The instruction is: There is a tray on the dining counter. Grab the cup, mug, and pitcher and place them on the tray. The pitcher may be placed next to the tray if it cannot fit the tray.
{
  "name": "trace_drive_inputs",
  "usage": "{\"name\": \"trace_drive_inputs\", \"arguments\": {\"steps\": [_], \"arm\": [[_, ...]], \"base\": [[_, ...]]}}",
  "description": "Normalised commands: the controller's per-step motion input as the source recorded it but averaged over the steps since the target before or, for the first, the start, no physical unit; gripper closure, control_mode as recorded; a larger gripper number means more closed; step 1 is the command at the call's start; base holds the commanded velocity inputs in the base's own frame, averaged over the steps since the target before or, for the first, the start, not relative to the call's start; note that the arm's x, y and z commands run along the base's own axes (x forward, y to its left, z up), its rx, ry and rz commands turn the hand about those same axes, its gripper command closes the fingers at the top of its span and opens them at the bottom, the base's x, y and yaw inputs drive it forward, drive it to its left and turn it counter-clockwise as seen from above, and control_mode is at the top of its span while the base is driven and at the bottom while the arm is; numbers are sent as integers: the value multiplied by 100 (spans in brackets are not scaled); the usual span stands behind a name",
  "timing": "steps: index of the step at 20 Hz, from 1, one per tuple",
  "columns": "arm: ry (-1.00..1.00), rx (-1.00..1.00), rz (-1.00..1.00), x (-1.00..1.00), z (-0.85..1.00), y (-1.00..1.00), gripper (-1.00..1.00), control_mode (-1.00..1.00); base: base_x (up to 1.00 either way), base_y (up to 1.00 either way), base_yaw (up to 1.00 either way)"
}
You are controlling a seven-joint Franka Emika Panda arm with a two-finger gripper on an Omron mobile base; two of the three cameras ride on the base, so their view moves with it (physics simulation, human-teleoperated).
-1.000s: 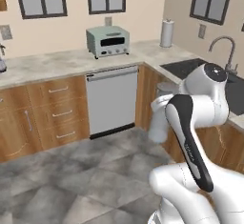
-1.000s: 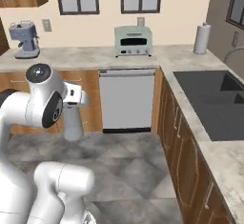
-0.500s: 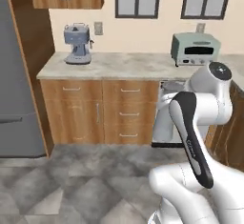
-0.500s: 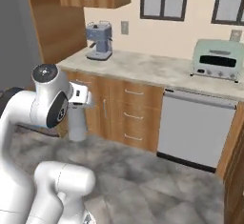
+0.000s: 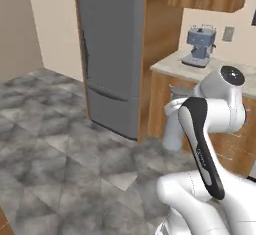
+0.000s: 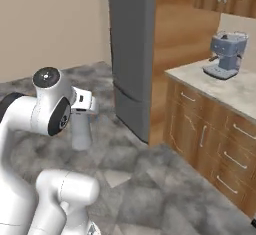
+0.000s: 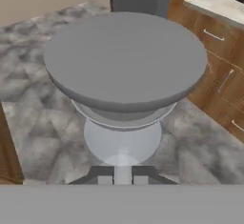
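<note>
White robot arm carries the tall plain grey cylindrical pitcher (image 5: 174,129) off the ground, above the grey stone-tile floor (image 5: 65,154). The claw (image 7: 122,176) is pinched on the pitcher's handle, dark finger tips nearly together with a thin strip of grey between them at the bottom of the hand view. In that view the pitcher (image 7: 125,77) is seen end-on, its wide round end facing the camera and the narrower body behind it.

Landmark: the tall grey refrigerator (image 5: 112,54). In the left base view the pitcher hangs to the right of the refrigerator and lower than its door seam, in front of the wood cabinet front (image 5: 160,104) just beside it. In the right base view the pitcher (image 6: 81,129) sits left of the refrigerator (image 6: 132,54), near the arm's white wrist, upright, with floor tiles behind.

Right of the refrigerator runs a light marble-look table (image 6: 220,86) on brown wood drawers (image 6: 200,134). A blue-grey coffee machine (image 6: 226,56) stands on that table, well apart from the pitcher. Same machine (image 5: 200,46) shows at the upper right of the left base view, above the arm's elbow. Beige wall (image 6: 55,24) lies to the left of the refrigerator.
</note>
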Motion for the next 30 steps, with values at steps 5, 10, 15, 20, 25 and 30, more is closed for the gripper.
{"name": "trace_drive_inputs", "arguments": {"steps": [5,10,15,20,25,30], "arm": [[0,0,0,0,0,0,100,100],[0,0,0,0,0,0,100,100],[0,0,0,0,0,0,100,100],[0,0,0,0,0,0,100,100],[0,0,0,0,0,0,100,100],[0,0,0,0,0,0,100,100]], "base": [[88,0,79],[100,-46,25],[100,-57,14],[100,-12,48],[99,0,57],[100,-14,9]]}}
